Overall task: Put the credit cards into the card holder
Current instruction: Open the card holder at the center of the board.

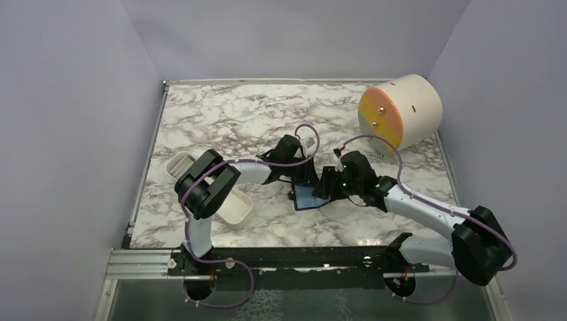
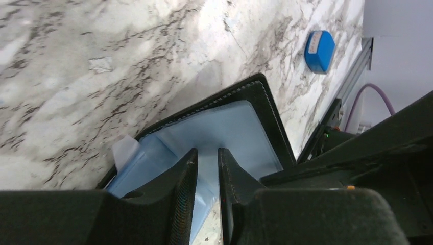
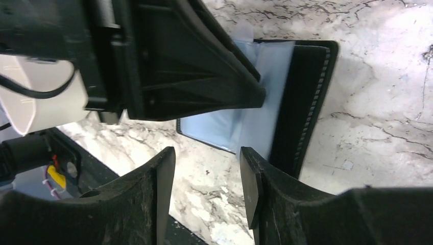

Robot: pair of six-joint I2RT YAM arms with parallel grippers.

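Observation:
The card holder (image 1: 309, 198) lies open on the marble table, black outside and light blue inside (image 2: 224, 127), (image 3: 265, 92). My left gripper (image 2: 208, 153) points down onto its blue inner sleeve. Its fingers stand a narrow gap apart with nothing between them, and its tip (image 3: 258, 97) touches the sleeve. My right gripper (image 3: 207, 168) is open and empty. It hovers over bare marble just beside the holder's edge, and one fingertip (image 3: 250, 168) overlaps its corner. In the top view both grippers (image 1: 304, 175), (image 1: 327, 184) meet over the holder. No credit cards show in any view.
A white oblong tray (image 1: 231, 204) sits left of the holder, partly under the left arm. A large cream cylinder (image 1: 401, 110) with an orange and yellow face lies at the back right. A small blue block (image 2: 319, 50) rests on the marble near the table's rail.

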